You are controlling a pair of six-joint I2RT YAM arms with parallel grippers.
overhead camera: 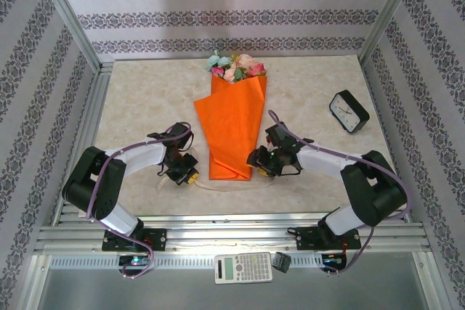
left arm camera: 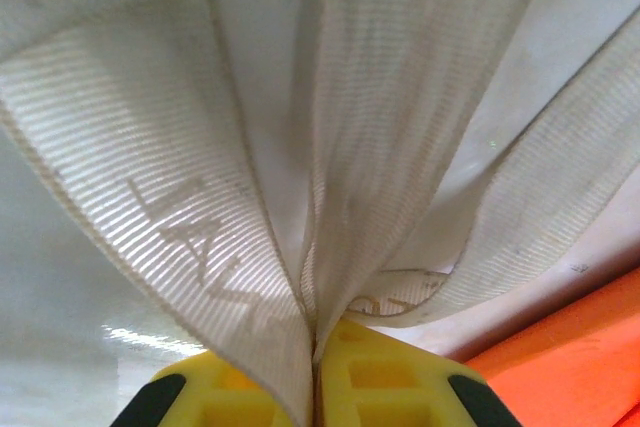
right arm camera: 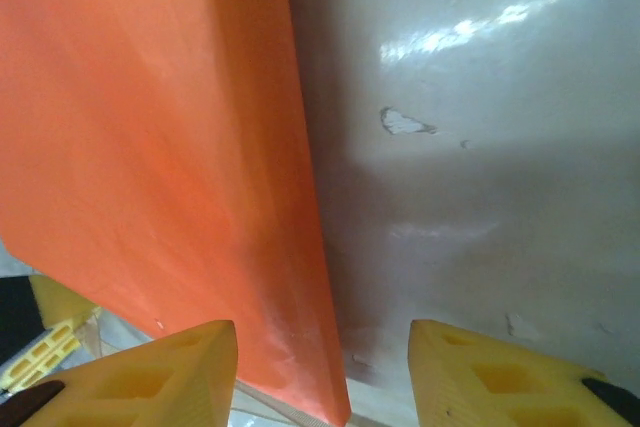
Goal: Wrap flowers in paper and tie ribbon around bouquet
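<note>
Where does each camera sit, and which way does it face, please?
Top external: above and behind, looking down on the table; both arms show, left gripper and right gripper flanking the bouquet.
Left wrist: on the left arm, looking along its shut fingers at the ribbon pinched between them.
Right wrist: on the right arm, looking past its open fingers at bouquet and table.
Shared: the bouquet's orange paper, in all three.

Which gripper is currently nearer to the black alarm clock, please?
Right. The right gripper sits at the right edge of the bouquet, with the alarm clock farther back on that same side. The left gripper lies across the bouquet, at its left edge.
</note>
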